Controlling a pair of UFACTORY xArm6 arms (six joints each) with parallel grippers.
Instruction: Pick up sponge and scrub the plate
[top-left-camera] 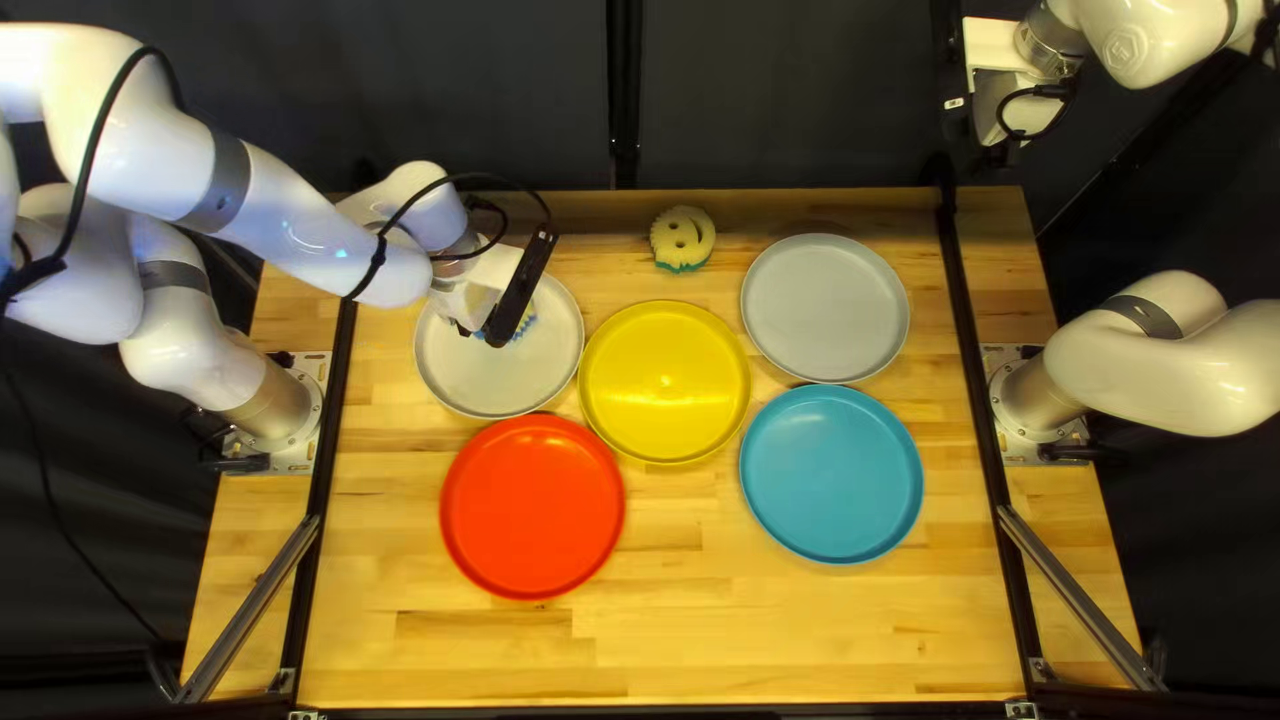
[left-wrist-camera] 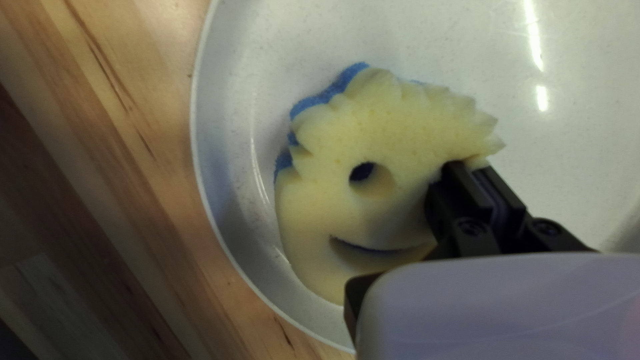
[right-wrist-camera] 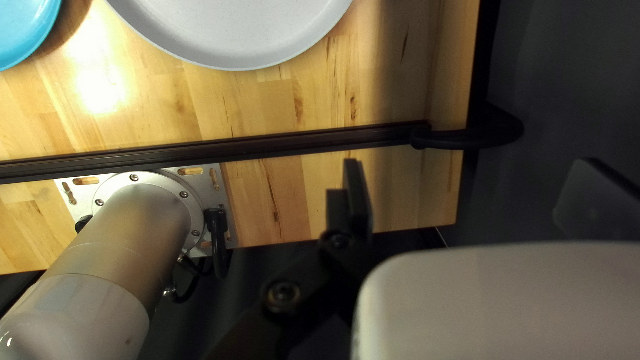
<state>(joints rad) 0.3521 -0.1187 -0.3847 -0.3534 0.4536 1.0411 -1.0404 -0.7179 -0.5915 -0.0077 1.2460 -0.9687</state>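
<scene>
In the top left view my left gripper (top-left-camera: 518,291) is over the off-white plate (top-left-camera: 467,384) nearest my left arm's base, mostly covering a blue-edged sponge (top-left-camera: 528,318). The left wrist view shows the yellow smiling sponge (left-wrist-camera: 407,133), blue underneath, inside the plate (left-wrist-camera: 240,80). My left gripper (left-wrist-camera: 472,168) pinches the sponge's edge, one finger in an eye hole and the other outside. The sponge touches the plate. My right gripper (top-left-camera: 994,87) is raised beyond the far right corner; in the right wrist view this gripper (right-wrist-camera: 470,190) stands open and holds nothing.
Yellow (top-left-camera: 664,383), red (top-left-camera: 534,507), blue (top-left-camera: 831,475) and grey (top-left-camera: 826,308) plates lie on the table. A second sponge (top-left-camera: 682,239), green underneath, lies near the far edge. Dark rails (top-left-camera: 963,320) run along both table sides.
</scene>
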